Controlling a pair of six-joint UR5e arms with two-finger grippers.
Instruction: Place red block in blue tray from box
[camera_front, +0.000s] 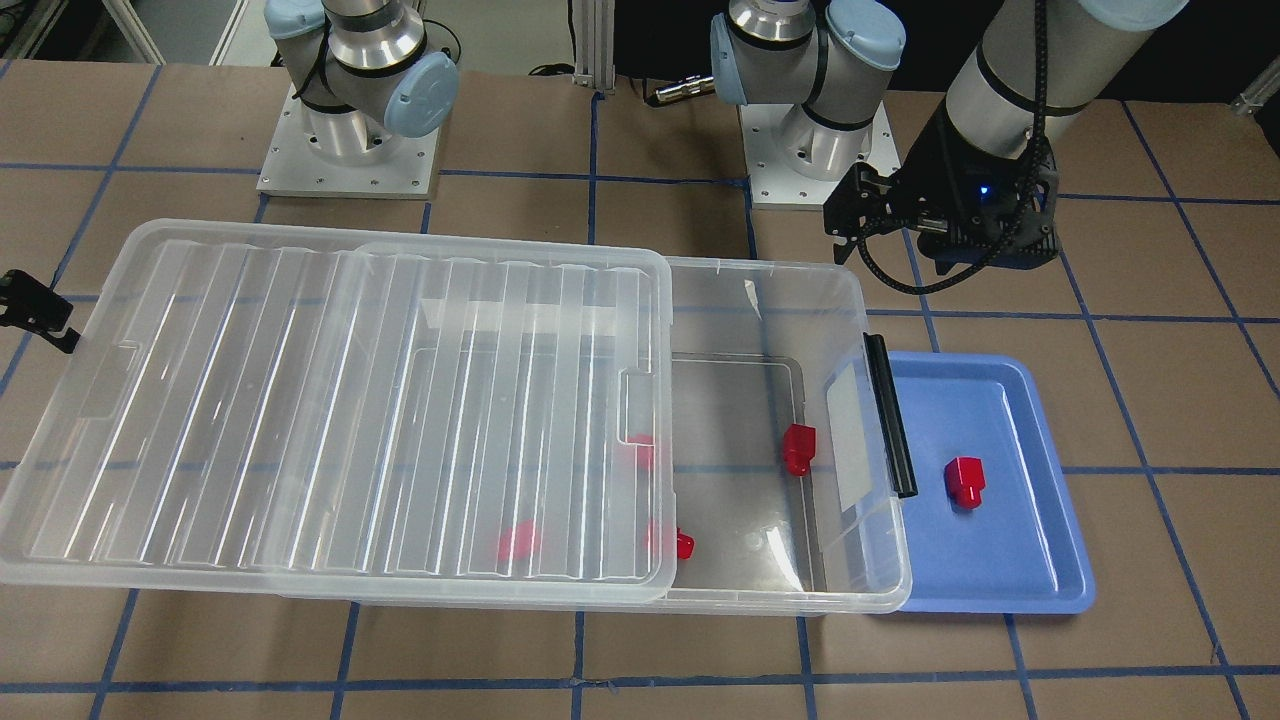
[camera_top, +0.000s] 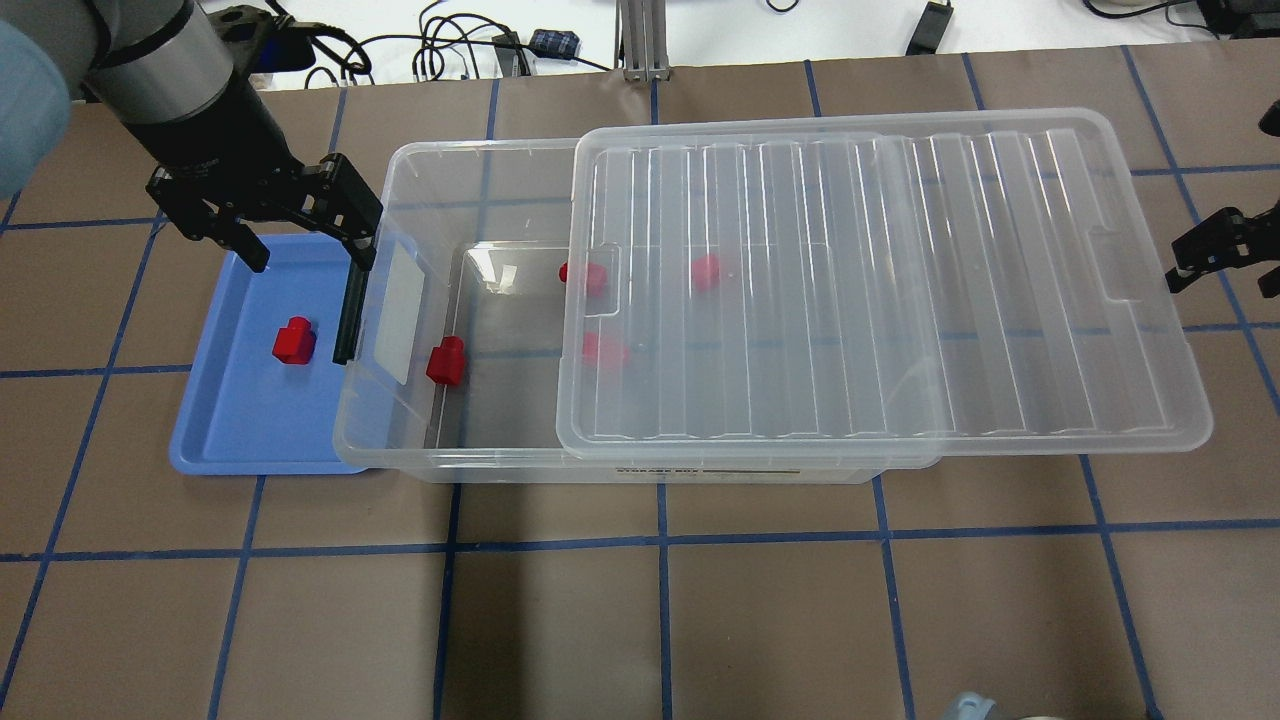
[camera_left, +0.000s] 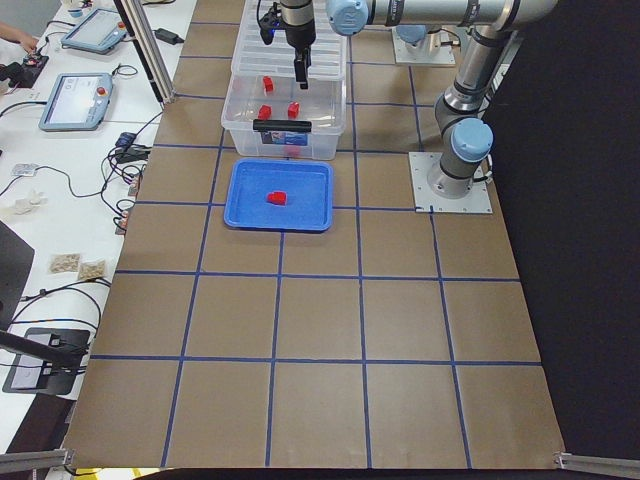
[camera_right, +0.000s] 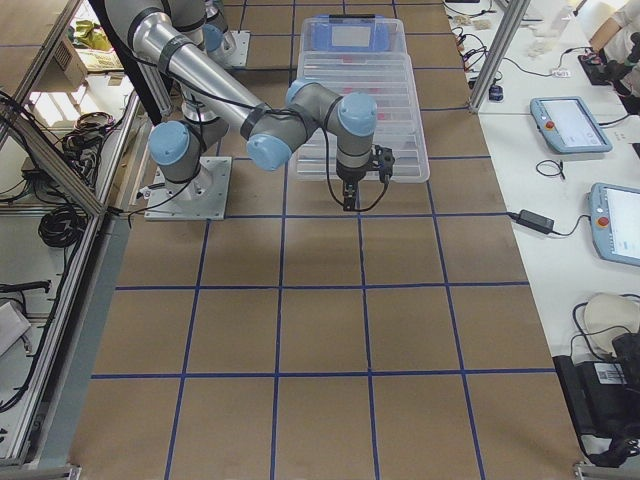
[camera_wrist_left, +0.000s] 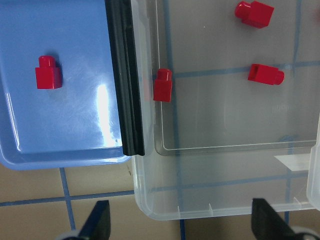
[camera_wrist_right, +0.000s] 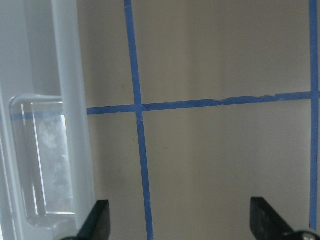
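One red block (camera_top: 294, 341) lies in the blue tray (camera_top: 230, 420); it also shows in the left wrist view (camera_wrist_left: 48, 72). A second red block (camera_top: 446, 360) lies in the open end of the clear box (camera_top: 400, 200), near its black clip handle (camera_top: 347, 315). Three more red blocks (camera_top: 603, 350) show blurred under the lid (camera_top: 880, 280), which is slid toward my right side. My left gripper (camera_top: 308, 250) is open and empty, above the tray's far edge and the box's end. My right gripper (camera_top: 1215, 245) is open and empty, beside the lid's far end.
The table is brown with blue tape grid lines (camera_top: 660, 540). The box and lid span most of its middle. The arm bases (camera_front: 350, 150) stand on plates behind the box. Cables (camera_top: 450, 50) lie along the far edge of the overhead view.
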